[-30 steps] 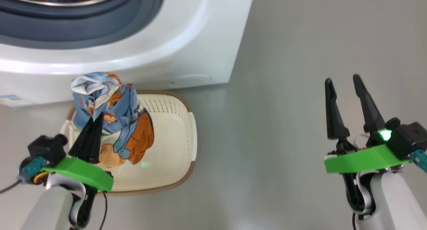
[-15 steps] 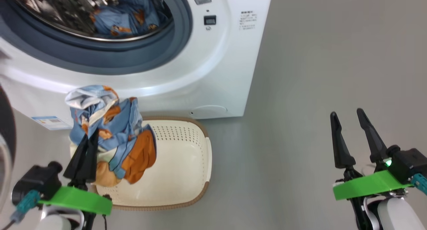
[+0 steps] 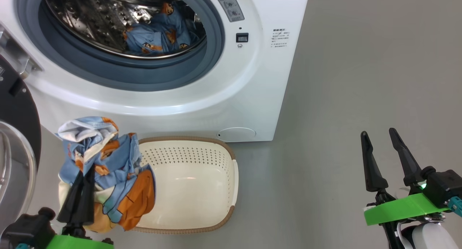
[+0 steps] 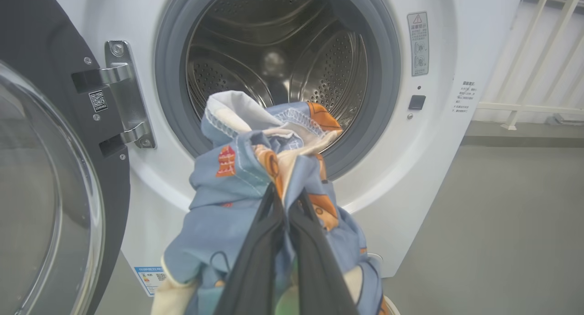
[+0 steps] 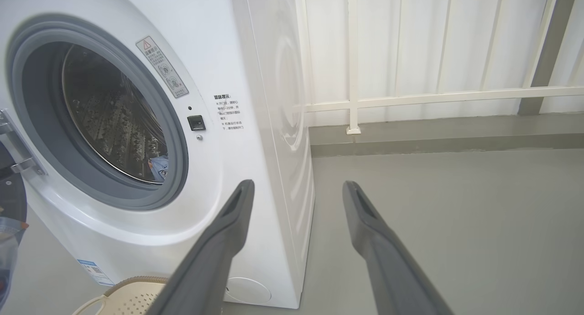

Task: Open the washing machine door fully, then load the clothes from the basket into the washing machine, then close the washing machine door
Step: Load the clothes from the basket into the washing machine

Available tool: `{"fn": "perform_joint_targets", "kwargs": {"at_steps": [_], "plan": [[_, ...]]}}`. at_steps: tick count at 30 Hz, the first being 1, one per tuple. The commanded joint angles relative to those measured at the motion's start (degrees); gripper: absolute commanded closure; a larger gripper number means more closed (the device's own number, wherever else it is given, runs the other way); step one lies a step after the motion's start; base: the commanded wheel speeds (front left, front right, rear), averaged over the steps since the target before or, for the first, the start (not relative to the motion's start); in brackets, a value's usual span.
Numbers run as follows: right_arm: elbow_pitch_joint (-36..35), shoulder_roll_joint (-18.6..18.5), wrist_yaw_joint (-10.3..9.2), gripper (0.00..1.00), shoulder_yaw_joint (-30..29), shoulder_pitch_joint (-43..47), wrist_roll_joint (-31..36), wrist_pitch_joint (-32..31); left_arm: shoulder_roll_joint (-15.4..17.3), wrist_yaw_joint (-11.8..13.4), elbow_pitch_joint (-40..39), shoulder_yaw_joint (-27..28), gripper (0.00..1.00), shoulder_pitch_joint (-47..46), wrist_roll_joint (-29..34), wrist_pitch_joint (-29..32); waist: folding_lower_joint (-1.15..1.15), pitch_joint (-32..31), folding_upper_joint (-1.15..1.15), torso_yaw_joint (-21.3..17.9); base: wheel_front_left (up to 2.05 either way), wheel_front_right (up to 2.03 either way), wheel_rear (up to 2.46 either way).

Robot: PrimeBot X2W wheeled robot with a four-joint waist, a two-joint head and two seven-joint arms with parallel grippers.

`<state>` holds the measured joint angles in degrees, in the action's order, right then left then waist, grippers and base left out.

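The washing machine (image 3: 252, 79) stands with its door (image 3: 14, 140) swung open to the left, glass bowl facing me. One light-blue printed garment (image 3: 162, 36) lies in the steel drum (image 4: 273, 64). A second garment (image 3: 108, 169) hangs bunched above the left end of the cream basket (image 3: 223, 191), and my left gripper (image 3: 86, 173) is shut on it. In the left wrist view this garment (image 4: 255, 169) is in front of the drum opening, pinched by my left gripper (image 4: 286, 194). My right gripper (image 3: 378, 132) stands open and empty over the floor to the right, also (image 5: 297, 185).
The basket's bowl holds nothing else. A round white flap (image 3: 236, 133) and a blue label (image 4: 153, 276) mark the machine's lower front. Grey floor (image 3: 361, 79) stretches right of the machine. A white railing and panelled wall (image 5: 410, 96) run behind it.
The head view has tilted up, bringing the drum, the garment inside it and the open door into sight. My left gripper keeps its hold on the garment; the right gripper stays open.
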<state>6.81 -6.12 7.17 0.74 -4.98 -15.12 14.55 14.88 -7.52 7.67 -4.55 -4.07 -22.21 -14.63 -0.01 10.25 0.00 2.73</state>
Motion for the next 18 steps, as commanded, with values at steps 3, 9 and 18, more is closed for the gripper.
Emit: {"fn": "perform_joint_targets", "kwargs": {"at_steps": [3,9,18], "plan": [[-1.76,-0.92,0.32,0.00,1.16,0.41,-1.04,0.45,0.51,0.03,-2.35,3.08,1.00,-0.48,0.35,-0.37,0.01,0.39,0.00,-0.01,0.00,0.00,0.00],[-2.06,-0.64,0.32,0.00,1.61,-0.01,-0.85,0.45,0.48,0.03,-2.74,3.71,1.00,-1.25,-0.47,-0.37,0.01,1.93,0.00,-0.87,0.00,0.00,0.00],[-2.82,0.83,0.32,0.00,2.04,-2.91,0.14,0.45,2.53,0.03,-1.96,5.21,1.00,-10.51,-1.72,-0.37,0.01,8.97,0.00,-2.27,0.00,0.00,0.00]]}}
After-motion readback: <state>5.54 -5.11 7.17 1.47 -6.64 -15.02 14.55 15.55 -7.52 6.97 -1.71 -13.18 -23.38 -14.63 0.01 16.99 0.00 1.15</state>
